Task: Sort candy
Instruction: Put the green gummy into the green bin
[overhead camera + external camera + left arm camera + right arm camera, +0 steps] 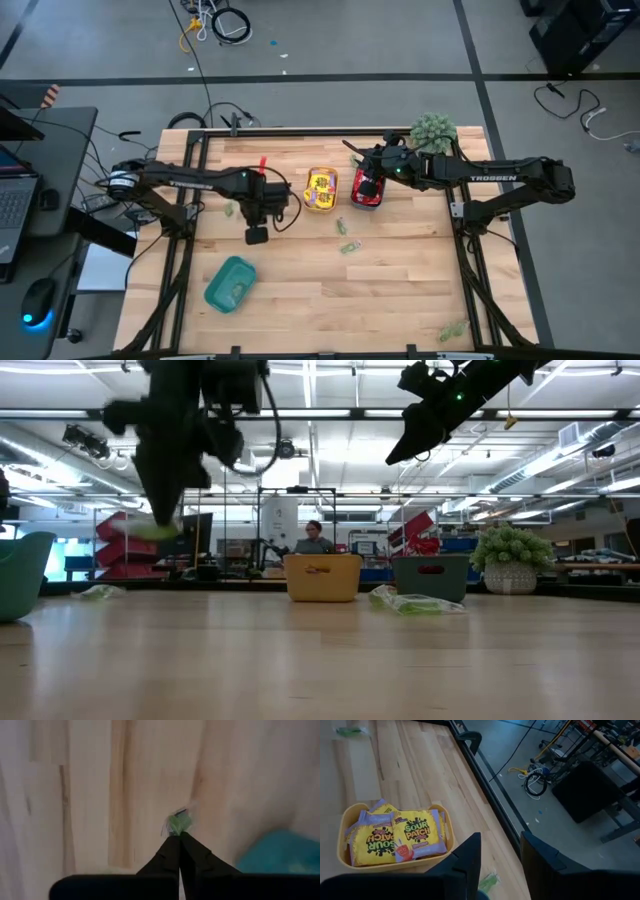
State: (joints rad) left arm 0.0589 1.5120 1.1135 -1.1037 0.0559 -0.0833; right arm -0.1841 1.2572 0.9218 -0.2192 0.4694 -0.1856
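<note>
Teal tray [231, 284] front-left on table [400, 290]; left gripper [179, 836] raised above table, clenched on pale green candy [179, 822]; yellow tray [321, 190] mid-table holds yellow Sour Patch packets [395, 840]; loose green candies [348, 246] nearby; right gripper [500, 855] over red-filled tray [366, 190], fingers apart, holding nothing; fuzzy plant [433, 131] far right

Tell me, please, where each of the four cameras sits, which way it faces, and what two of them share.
High: overhead, looking straight down; both arms, table.
Low: table height, facing the room; both arms hang from above.
Left wrist: looks down at the wood; left gripper shut on a green candy.
Right wrist: past the open right gripper to the yellow tray.
Shared: yellow tray, also in high and low.
</note>
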